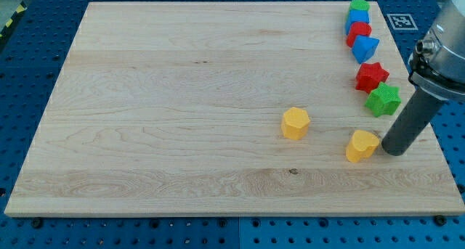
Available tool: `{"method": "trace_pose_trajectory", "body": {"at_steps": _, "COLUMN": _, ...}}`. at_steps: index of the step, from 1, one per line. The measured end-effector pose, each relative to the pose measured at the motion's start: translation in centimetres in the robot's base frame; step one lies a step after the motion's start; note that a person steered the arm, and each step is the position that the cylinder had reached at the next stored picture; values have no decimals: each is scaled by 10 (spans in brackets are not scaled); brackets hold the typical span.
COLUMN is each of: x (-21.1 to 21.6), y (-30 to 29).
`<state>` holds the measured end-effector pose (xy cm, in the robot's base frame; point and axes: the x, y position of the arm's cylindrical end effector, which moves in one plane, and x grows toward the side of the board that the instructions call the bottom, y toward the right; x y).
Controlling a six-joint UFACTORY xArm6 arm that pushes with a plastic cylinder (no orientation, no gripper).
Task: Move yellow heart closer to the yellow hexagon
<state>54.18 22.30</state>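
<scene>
The yellow heart [361,145] lies on the wooden board at the lower right. The yellow hexagon [296,123] lies to its left and a little higher, about a block's width and a half away. My tip [393,150] rests on the board just right of the yellow heart, very close to it or touching its right side. The dark rod rises up and to the right from there.
A green star [383,99] and a red star [371,76] lie just above my tip. Further up the right edge sit a blue block [365,49], a red block [357,33], another blue block [357,19] and a green block [359,5]. The board's right edge [429,125] is close.
</scene>
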Motion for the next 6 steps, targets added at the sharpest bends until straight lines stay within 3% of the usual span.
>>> {"method": "trace_pose_trajectory", "body": {"at_steps": 3, "x": 6, "y": -64}}
{"method": "trace_pose_trajectory", "body": {"at_steps": 4, "x": 30, "y": -68}}
{"method": "trace_pose_trajectory", "body": {"at_steps": 5, "x": 30, "y": -87}}
{"method": "trace_pose_trajectory", "body": {"at_steps": 6, "x": -1, "y": -122}}
